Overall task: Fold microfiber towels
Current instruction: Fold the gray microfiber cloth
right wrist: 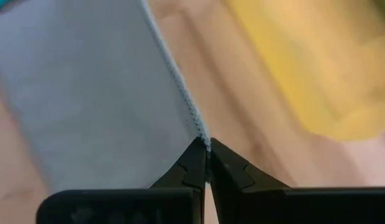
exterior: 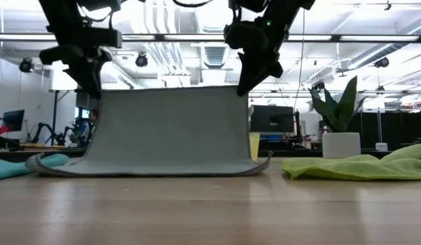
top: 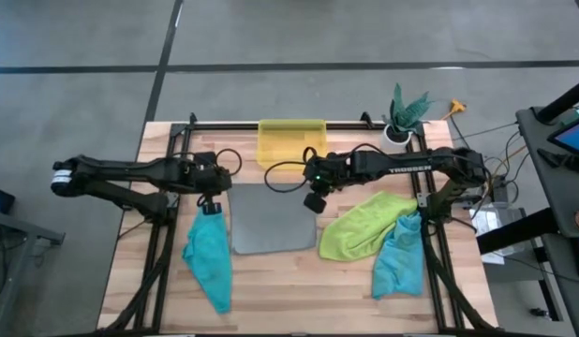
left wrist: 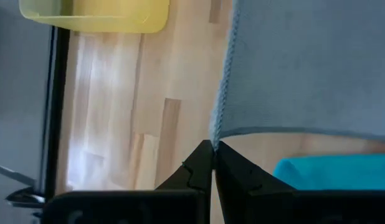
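A light grey towel (exterior: 169, 129) stands like a sheet at the table's middle, its top edge strung between my two grippers and its lower part (top: 271, 234) lying on the wood. My left gripper (exterior: 93, 87) is shut on the top left corner, and my right gripper (exterior: 243, 87) is shut on the top right corner. One teal towel (top: 208, 257) lies crumpled at the left. A lime green towel (top: 364, 229) lies at the right, with a second teal towel (top: 399, 260) beside it. My left gripper pinches the grey towel's top left corner (left wrist: 216, 132) between its two fingertips (left wrist: 199, 165), slanting down from above. The cloth hangs below the fingers, with its lower end on the table. My right gripper pinches the top right corner (right wrist: 197, 132) at its hemmed edge between its fingertips (right wrist: 225, 163), also slanting down from above. The top edge (exterior: 169, 88) runs straight and taut between the two grippers.
A yellow translucent bin (top: 291, 140) stands at the far edge behind the grey towel. A potted plant (top: 402, 117) is at the far right corner. Black frame rails (top: 158, 243) run along the table's sides. Bare wood shows along the near edge (top: 289, 300).
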